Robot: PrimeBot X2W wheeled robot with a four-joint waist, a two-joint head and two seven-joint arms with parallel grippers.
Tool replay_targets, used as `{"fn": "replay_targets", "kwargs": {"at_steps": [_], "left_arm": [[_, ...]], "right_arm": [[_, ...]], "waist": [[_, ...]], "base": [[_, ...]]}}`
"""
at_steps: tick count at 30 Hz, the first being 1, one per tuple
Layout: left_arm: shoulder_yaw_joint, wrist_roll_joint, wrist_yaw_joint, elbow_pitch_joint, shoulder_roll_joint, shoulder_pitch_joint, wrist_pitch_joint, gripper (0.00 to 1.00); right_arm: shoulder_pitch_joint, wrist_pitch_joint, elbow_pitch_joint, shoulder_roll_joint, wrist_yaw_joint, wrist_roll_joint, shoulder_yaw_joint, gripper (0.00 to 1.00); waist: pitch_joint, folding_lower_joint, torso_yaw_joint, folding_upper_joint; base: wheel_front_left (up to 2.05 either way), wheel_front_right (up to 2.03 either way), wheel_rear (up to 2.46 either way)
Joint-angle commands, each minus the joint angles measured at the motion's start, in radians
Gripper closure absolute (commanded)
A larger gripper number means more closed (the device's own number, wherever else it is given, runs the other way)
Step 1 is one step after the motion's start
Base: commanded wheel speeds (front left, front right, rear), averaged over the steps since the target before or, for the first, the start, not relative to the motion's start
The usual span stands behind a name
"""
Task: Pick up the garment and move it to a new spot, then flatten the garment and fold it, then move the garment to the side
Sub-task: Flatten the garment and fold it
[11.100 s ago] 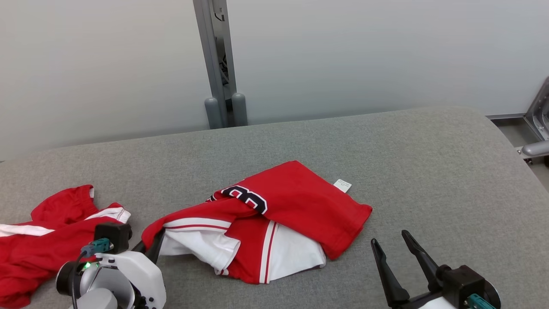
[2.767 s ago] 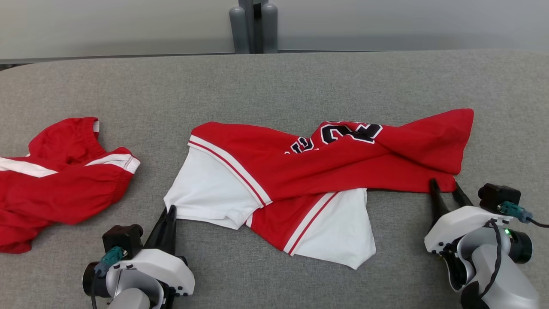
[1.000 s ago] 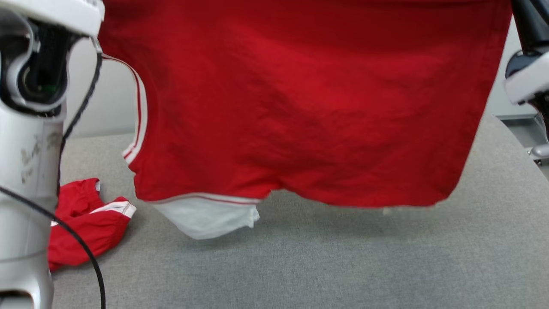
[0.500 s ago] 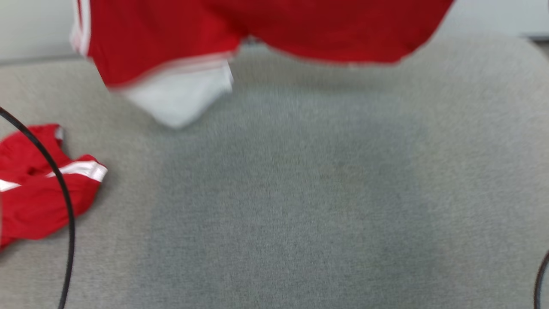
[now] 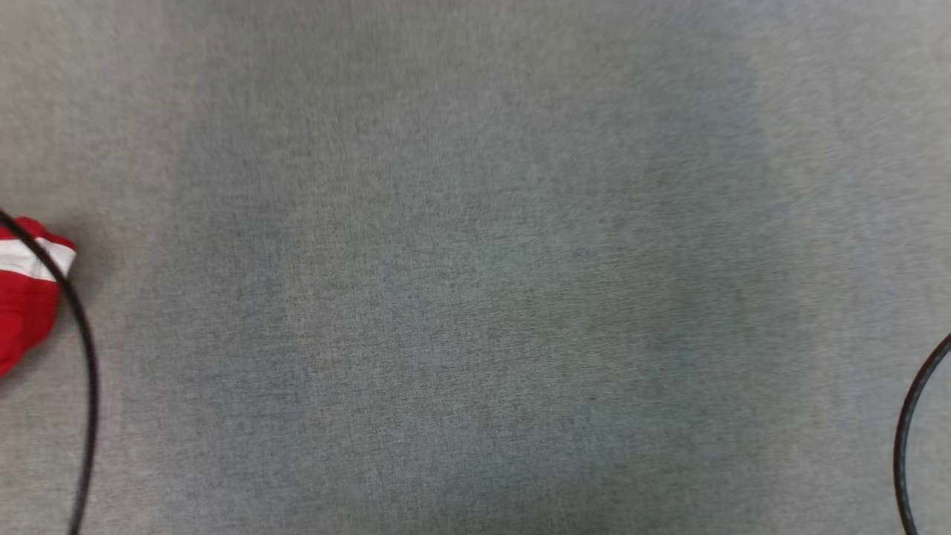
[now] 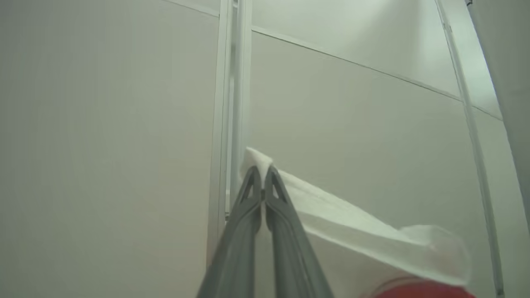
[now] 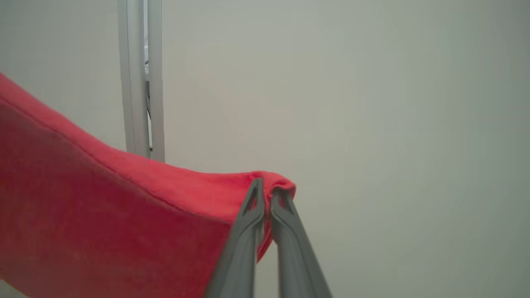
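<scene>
Between two end effectors [image 6: 262,171] [image 7: 267,185], one garment [image 7: 103,198] hangs pinched.

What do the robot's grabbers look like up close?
The left gripper and right gripper each have two long, slim, dark grey fingers tapering to points, with a triangular cut-out near each tip. A thin black cable curves down each side of the head view.

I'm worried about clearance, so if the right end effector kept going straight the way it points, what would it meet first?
Beyond the red garment pinched in the right end effector, the pale wall panel comes first, clear of the grey post. Its distance is unclear.
</scene>
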Motion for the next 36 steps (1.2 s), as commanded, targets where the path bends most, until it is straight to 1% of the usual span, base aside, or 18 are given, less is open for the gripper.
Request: {"fn": "replay_targets", "kwargs": {"at_steps": [1,4,8,12,14,15,19,22,24,27,30,36], "left_arm": [[-0.03,-0.032,0.0,-0.027,0.005,0.072,0.0,1.0],[-0.048,-0.08,0.0,-0.066,0.017,0.121,0.0,1.0],[-0.126,-0.167,0.0,-0.134,0.058,0.274,0.0,1.0],[-0.149,-0.257,0.0,-0.217,0.106,0.441,0.0,1.0],[-0.162,-0.29,0.0,-0.265,0.132,0.551,0.0,1.0],[-0.151,-0.331,0.0,-0.312,0.152,0.678,0.0,1.0],[-0.11,-0.378,0.0,-0.408,0.174,0.954,0.0,1.0],[-0.071,-0.38,0.011,-0.468,0.179,1.156,-0.001,1.0],[-0.051,-0.385,0.021,-0.502,0.171,1.274,-0.001,1.0],[-0.051,-0.37,0.044,-0.547,0.163,1.426,-0.001,1.0],[-0.04,-0.37,0.065,-0.572,0.142,1.54,-0.001,1.0],[-0.029,-0.311,0.083,-0.597,0.116,1.688,-0.001,1.0]], "right_arm": [[0.021,-0.007,-0.006,-0.003,-0.001,-0.005,-0.013,1.0],[0.056,-0.007,-0.015,-0.008,-0.001,-0.011,-0.018,1.0],[0.136,-0.007,-0.015,-0.034,-0.001,-0.006,-0.013,1.0],[0.243,-0.007,-0.032,-0.05,-0.001,0.022,0.005,1.0],[0.311,-0.007,-0.054,-0.067,-0.001,0.045,0.018,1.0],[0.399,-0.007,-0.078,-0.077,-0.001,0.082,0.033,1.0],[0.578,-0.007,-0.135,-0.122,-0.001,0.165,0.048,1.0],[0.721,-0.007,-0.176,-0.146,-0.001,0.224,0.062,1.0],[0.804,-0.007,-0.203,-0.165,-0.001,0.261,0.059,1.0],[0.934,-0.007,-0.232,-0.181,-0.001,0.32,0.053,1.0],[1.042,-0.007,-0.257,-0.187,-0.001,0.373,0.047,1.0],[1.217,-0.008,-0.31,-0.204,-0.002,0.425,0.024,1.0]], "waist": [[0.053,0.0,0.029,-0.0001],[0.063,0.0,0.045,-0.0001],[0.064,0.0,0.073,-0.0001],[0.043,0.0,0.09,-0.0001],[0.015,0.0,0.096,-0.0001],[-0.02,0.0,0.098,-0.0001],[-0.097,0.0,0.098,-0.0001],[-0.15,0.0,0.096,-0.0001],[-0.182,0.0,0.095,-0.0001],[-0.23,0.0,0.099,-0.0001],[-0.277,0.0,0.104,-0.0001],[-0.352,0.0,0.107,-0.0001]], "base": [[0.0,0.0,0.0],[0.0,0.0,0.0],[0.0,0.0,0.0],[0.0,0.0,0.0],[0.0,0.0,0.0],[0.0,0.0,0.0],[0.0,0.0,0.0],[0.0,0.0,0.0],[0.0,0.0,0.0],[0.0,0.0,0.0],[0.0,0.0,0.0],[0.0,0.0,0.0]]}}
